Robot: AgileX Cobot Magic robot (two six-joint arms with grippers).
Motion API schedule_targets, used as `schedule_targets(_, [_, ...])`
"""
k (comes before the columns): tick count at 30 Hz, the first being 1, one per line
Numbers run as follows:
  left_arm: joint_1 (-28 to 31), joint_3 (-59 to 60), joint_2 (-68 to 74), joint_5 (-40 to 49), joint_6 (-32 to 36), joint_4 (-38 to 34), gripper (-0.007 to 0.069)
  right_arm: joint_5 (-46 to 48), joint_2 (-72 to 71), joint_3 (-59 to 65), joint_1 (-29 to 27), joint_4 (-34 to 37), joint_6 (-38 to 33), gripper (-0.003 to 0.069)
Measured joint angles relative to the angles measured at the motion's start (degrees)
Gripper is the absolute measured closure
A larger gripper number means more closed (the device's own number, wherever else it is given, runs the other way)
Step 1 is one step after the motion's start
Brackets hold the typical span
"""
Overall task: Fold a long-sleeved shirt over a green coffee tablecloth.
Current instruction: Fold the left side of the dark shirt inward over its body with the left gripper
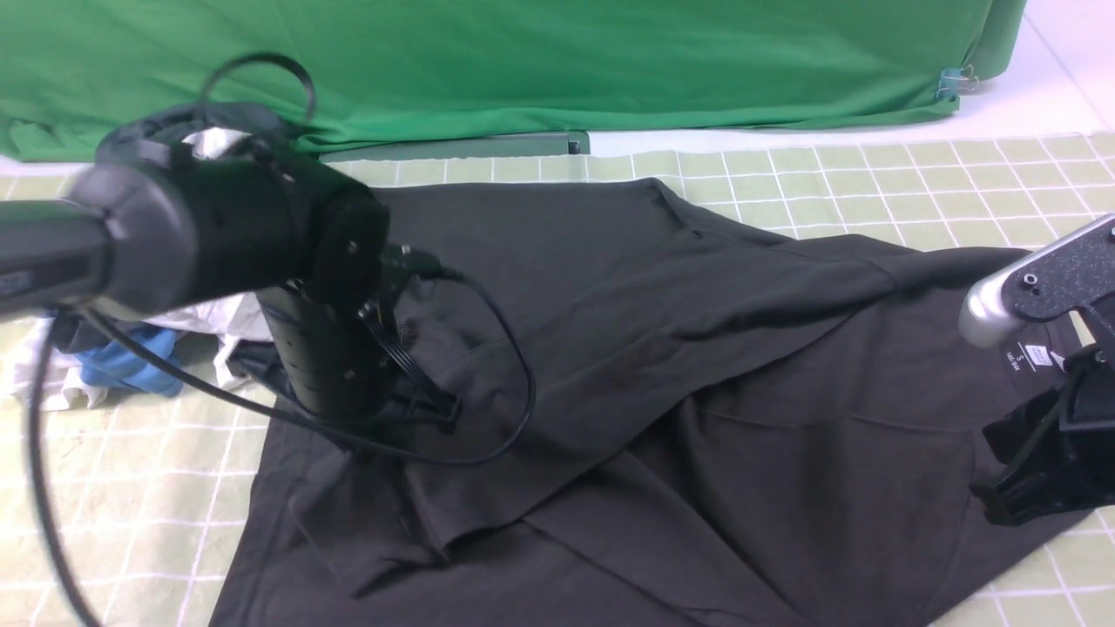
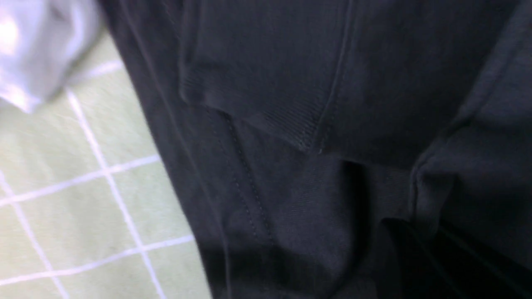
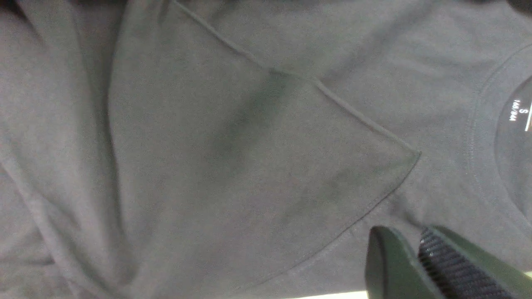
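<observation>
The shirt (image 1: pixel 662 348) lies rumpled across the tablecloth (image 1: pixel 871 183). The left gripper (image 1: pixel 431 407) is closed, seemingly pinching 1 thin fold; pulled, that could slip free or drag the tablecloth. The right gripper (image 1: pixel 1041 470) grips nothing.

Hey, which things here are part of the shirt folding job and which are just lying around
Part of the job: long-sleeved shirt; green coffee tablecloth under it.
Just lying about: white and blue garments; bright green fabric; clip on it.

White and blue garments (image 1: pixel 131 361) lie heaped — green backdrop (image 1: pixel 523 61) behind.
</observation>
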Motion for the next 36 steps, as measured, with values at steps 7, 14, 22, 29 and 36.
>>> schedule_targets(7, [2.5, 0.0, -1.9, 0.1, 0.0, 0.6, 0.0597, 0.1, 0.0, 0.0, -5.1, -0.2, -0.8, 0.0545])
schedule_targets(14, [4.7, 0.0, -1.9, -0.8, 0.0, 1.1, 0.0597, -0.2, 0.1, -0.1, -10.6, -0.1, -3.0, 0.0545])
schedule_targets(22, [4.9, 0.0, -1.9, -0.2, 0.0, -0.9, 0.0571, 0.0, 10.5, -9.7, -18.5, 10.3, -10.2, 0.0539])
schedule_targets(29, [5.0, 0.0, -1.9, 0.5, 0.0, 0.6, 0.0333, 2.3, 27.6, -24.4, -22.9, 19.2, -15.7, 0.0370])
schedule_targets(36, [5.0, 0.0, -1.9, 2.1, 0.0, 0.8, 0.0144, 5.3, 44.5, -38.2, -24.8, 25.8, -17.8, 0.0134])
